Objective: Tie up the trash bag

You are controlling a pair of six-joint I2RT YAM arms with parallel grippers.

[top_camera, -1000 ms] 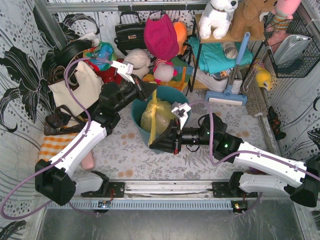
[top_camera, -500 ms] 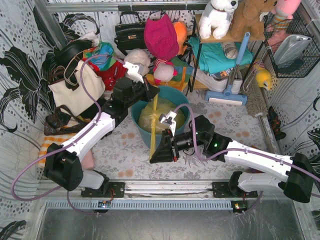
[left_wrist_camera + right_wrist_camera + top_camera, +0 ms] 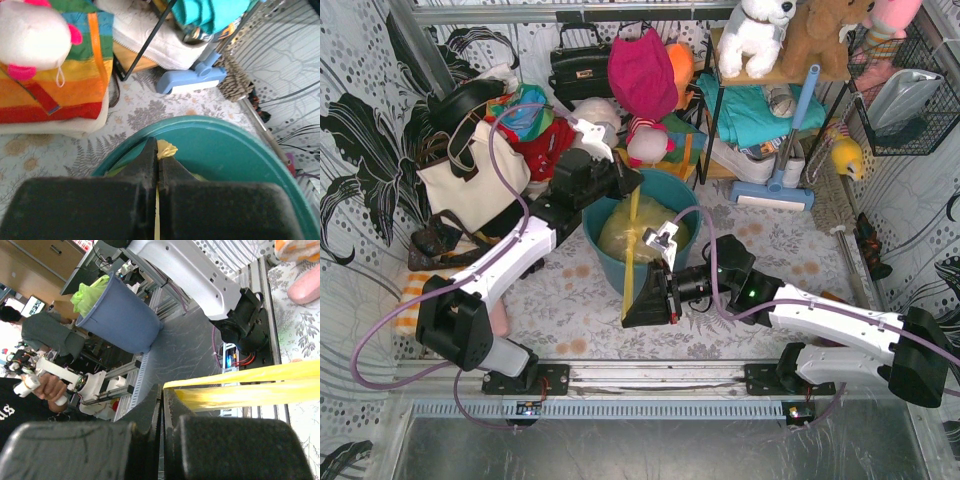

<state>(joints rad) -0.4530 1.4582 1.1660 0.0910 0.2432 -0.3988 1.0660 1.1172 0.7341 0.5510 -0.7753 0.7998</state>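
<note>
The yellow-green trash bag [image 3: 640, 228] sits in a teal bin [image 3: 665, 188] on the tabletop [image 3: 570, 300]. The left pincer [image 3: 628, 184] is clamped on a yellow strip of the bag at the bin's far rim (the right pincer [image 3: 638, 305] grips another strip, drawn taut toward the near edge).

surface: table under grey-white fern-and-flower cloth [image 3: 570, 305] | centre: round teal plastic bin [image 3: 598, 250] standing on it | left: cream fabric tote bag with black handles [image 3: 470, 185], dark brown patterned pouch [image 3: 433, 243] before it, orange-and-white checked cloth [image 3: 412, 290] at near-left edge | back right: light-blue plastic sweeper head [image 3: 772, 193] near black metal rack leg [image 3: 705, 135]
</note>
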